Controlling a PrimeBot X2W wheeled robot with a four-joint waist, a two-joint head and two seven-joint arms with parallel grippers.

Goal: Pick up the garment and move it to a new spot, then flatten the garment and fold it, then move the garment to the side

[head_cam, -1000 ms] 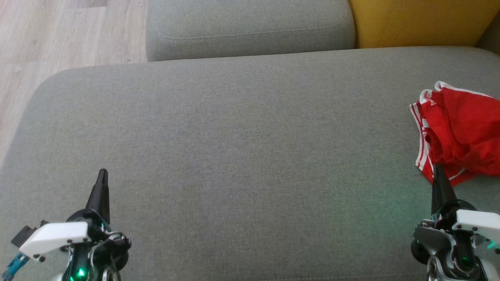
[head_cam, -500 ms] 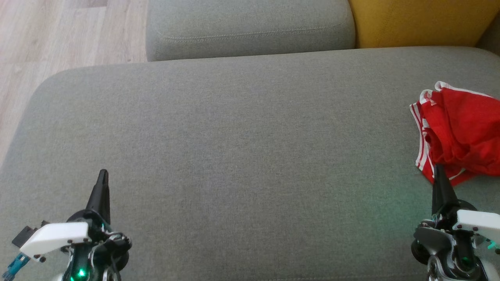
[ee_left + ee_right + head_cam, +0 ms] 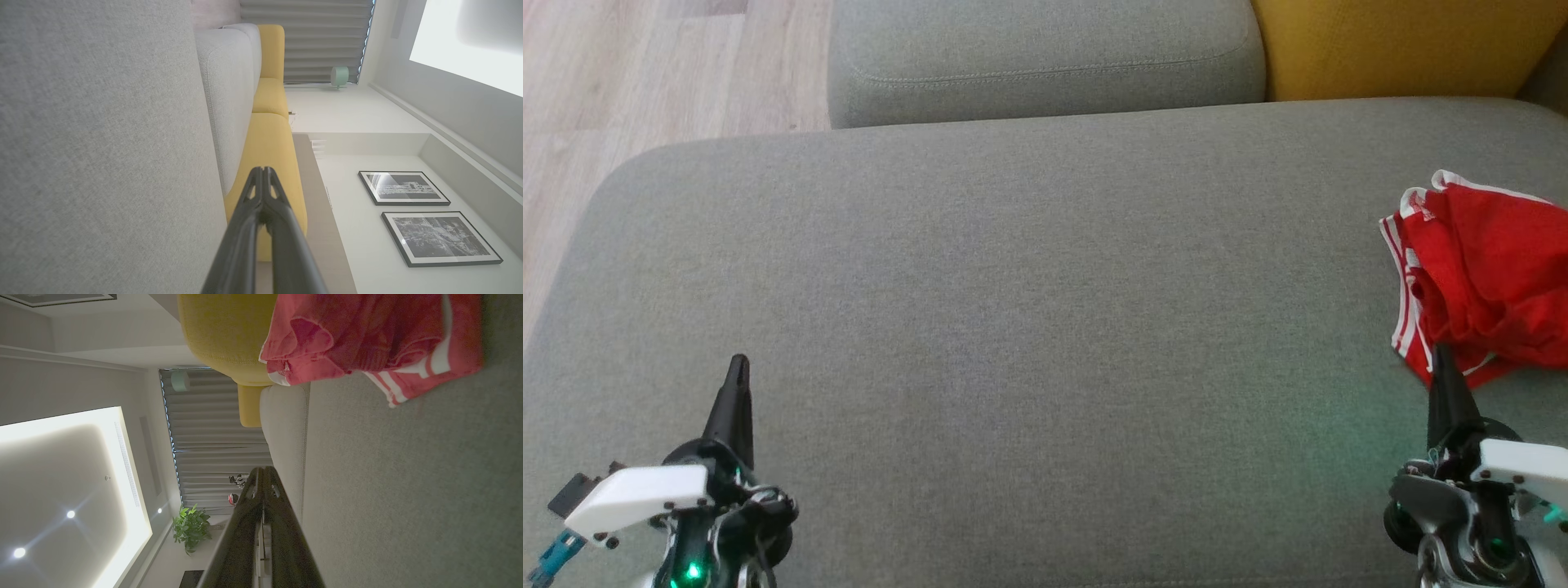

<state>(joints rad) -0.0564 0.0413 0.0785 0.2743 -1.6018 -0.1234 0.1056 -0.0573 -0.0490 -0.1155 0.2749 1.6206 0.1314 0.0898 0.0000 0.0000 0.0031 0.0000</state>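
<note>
My jaws are clenched on both sides, fingers pressed tip to tip, with nothing between them. The left fingers (image 3: 731, 404) sit over the near left corner of the seat (image 3: 1013, 310); the right fingers (image 3: 1444, 392) sit near its near right end.

The garment (image 3: 1486, 269) is red with white stripes and lies bunched toward the right end of the seat, about midway between near and far edge. It is neither spread flat nor squarely folded. From my right jaws it lies straight ahead and a little to the right, and the fingertip meets its near hem in the head view. My left jaws are well apart from it, across the whole seat, so the right arm is the nearer one by far. What I see of the heap runs near to far, its striped side along the left.

I cannot tell whether the right fingertip touches the hem or hangs above it; the right wrist view shows grey seat between fingers and garment (image 3: 367, 330), which suggests a gap. The head view cuts off the garment's right part, so its full width is unknown. The folds hide which edge is the waistband and how many layers are stacked.
</note>
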